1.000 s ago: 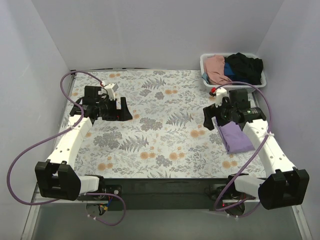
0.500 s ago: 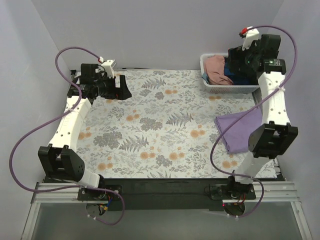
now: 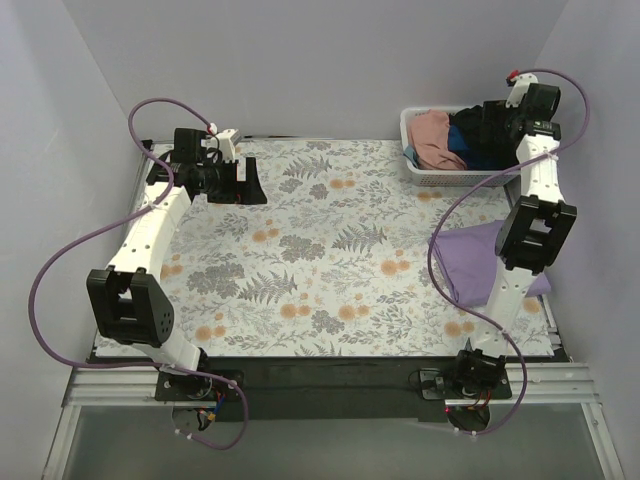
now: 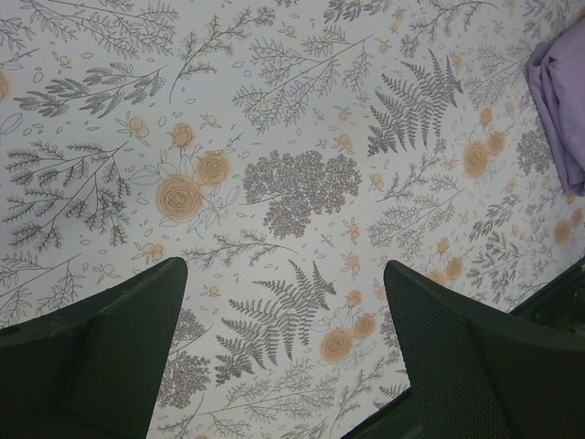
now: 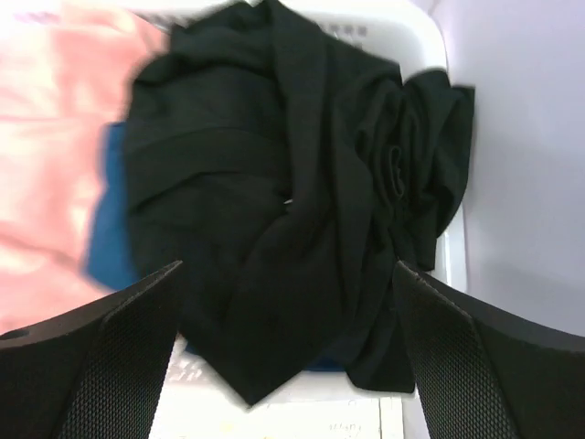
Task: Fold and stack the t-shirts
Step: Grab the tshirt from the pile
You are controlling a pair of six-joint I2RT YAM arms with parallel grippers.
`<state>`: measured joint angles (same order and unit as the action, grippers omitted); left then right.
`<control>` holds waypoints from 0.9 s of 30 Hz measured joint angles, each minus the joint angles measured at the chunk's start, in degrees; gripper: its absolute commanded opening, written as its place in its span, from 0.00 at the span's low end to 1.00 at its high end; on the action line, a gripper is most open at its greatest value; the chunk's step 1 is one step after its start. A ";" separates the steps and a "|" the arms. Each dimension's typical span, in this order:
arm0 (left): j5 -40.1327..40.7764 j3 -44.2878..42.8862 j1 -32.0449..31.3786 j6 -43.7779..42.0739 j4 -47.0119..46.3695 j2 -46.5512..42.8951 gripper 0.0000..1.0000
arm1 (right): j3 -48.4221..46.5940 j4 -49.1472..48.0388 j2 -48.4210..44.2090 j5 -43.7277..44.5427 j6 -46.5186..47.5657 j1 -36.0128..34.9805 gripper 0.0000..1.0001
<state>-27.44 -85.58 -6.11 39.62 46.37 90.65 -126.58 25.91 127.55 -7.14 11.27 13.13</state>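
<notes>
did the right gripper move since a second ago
Yes. The right gripper went from above the lavender shirt toward the far right corner and now hangs open over the white basket.

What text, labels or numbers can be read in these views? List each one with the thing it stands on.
No text can be read in any view.
A faint mark on the rim of the white basket, right wrist view: too blurred to read.
No lettering shows on the black t-shirt, the lavender t-shirt or the floral table cover.
</notes>
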 measured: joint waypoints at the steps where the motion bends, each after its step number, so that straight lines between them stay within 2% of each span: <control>1: 0.00 0.00 0.00 0.00 0.00 0.00 0.89 | 0.00 -0.79 1.40 0.66 -0.20 0.15 0.98; 3: 0.00 0.00 0.00 0.02 -0.02 0.00 0.89 | 0.00 -2.62 3.72 1.73 -0.28 0.39 0.97; 5: 0.00 0.00 0.00 0.02 0.00 0.00 0.89 | 0.00 -4.37 5.49 2.78 -0.11 0.50 0.88; 6: -0.02 0.00 0.00 0.02 0.00 0.00 0.89 | 0.00 -5.40 6.32 3.02 0.02 0.63 0.73; 10: 0.02 -0.61 0.00 -0.13 0.87 0.35 0.89 | 0.00 -8.63 7.41 3.08 0.15 0.55 0.44; 12: 0.00 -1.38 0.00 -0.22 1.27 0.81 0.89 | 0.00 -9.86 7.41 2.91 0.00 0.48 0.42; 14: -0.04 -1.64 0.00 -0.24 1.36 1.07 0.89 | 0.13 -11.04 7.28 2.38 0.02 0.52 0.26; 15: -0.15 -1.64 0.00 -0.24 1.60 1.09 0.89 | 0.90 -11.67 6.86 1.86 0.00 0.52 0.10; 16: -0.31 -1.64 0.02 -0.24 1.73 1.09 0.89 | 1.68 -12.11 6.36 1.49 -0.04 0.52 0.02; 27: -1.68 -1.64 0.00 0.07 1.64 1.01 0.89 | 12.15 -13.66 -9.35 -2.75 1.16 0.13 0.01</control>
<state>-29.12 -87.22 -6.11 39.68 48.01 91.66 -114.43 12.25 118.19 -9.89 12.43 13.26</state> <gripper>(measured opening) 0.887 0.088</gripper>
